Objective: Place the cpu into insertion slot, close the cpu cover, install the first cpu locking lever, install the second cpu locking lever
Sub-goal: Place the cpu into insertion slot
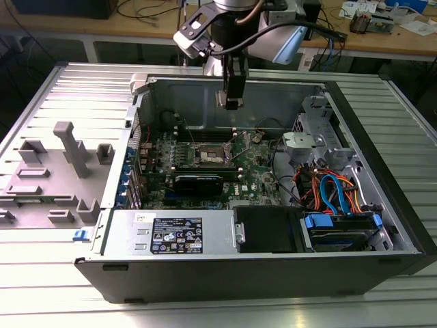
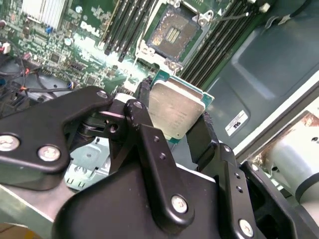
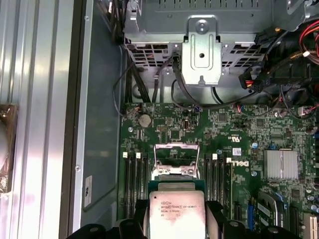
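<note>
Second wrist view first: my claw (image 2: 175,103) is clamped on the cpu (image 2: 174,119), with a black finger (image 2: 202,137) on each of two opposite edges, so the chip hangs above the board (image 2: 65,45) and sits in nothing. The slot (image 2: 172,32) lies bare beyond it, its dark recess and brownish contact field showing inside the silver rim. I judge the first step half done: chip in hand over the board, not yet seated. In the first wrist view the cover (image 3: 176,159) seems to stand swung up and open past the chip, though I can't be sure of its angle from here. By my reckoning, closing it and setting both levers are left to do. In the exterior view I hover well above the board inside the open case (image 1: 273,277). The cpu is a flat square with a dull silvery-grey lid, faint print on top and a thin green border round it.
</note>
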`<state>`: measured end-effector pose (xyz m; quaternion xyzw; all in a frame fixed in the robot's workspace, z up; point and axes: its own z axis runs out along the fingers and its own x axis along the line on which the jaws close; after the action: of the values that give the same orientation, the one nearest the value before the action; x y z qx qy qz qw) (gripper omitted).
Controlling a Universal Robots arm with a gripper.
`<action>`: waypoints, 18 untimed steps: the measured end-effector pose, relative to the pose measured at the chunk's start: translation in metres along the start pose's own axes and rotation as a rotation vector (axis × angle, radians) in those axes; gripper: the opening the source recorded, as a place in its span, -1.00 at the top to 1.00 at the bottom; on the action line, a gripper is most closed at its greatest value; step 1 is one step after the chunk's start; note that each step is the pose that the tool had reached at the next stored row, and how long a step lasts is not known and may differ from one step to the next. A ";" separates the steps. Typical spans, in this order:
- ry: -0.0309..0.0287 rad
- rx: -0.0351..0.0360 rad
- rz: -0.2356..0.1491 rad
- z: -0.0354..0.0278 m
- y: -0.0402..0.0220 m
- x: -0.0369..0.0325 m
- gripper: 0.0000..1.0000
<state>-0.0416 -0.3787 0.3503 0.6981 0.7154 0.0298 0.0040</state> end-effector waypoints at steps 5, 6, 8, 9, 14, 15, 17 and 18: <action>0.0002 0.0002 0.000 0.0095 -0.0046 -0.0002 -0.09; -0.0001 0.0002 0.000 0.0097 -0.0046 -0.0002 -0.09; 0.0000 0.0002 0.000 0.0099 -0.0046 -0.0002 -0.09; 0.0001 0.0002 0.000 0.0101 -0.0046 -0.0002 -0.09; 0.0000 0.0002 0.000 0.0101 -0.0046 -0.0002 -0.09; 0.0000 0.0002 0.000 0.0102 -0.0046 -0.0002 -0.09; 0.0002 0.0002 0.000 0.0104 -0.0047 -0.0003 -0.09; 0.0004 -0.0001 0.000 0.0112 -0.0052 -0.0002 -0.09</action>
<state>-0.0463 -0.3786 0.3389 0.6982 0.7152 0.0300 0.0038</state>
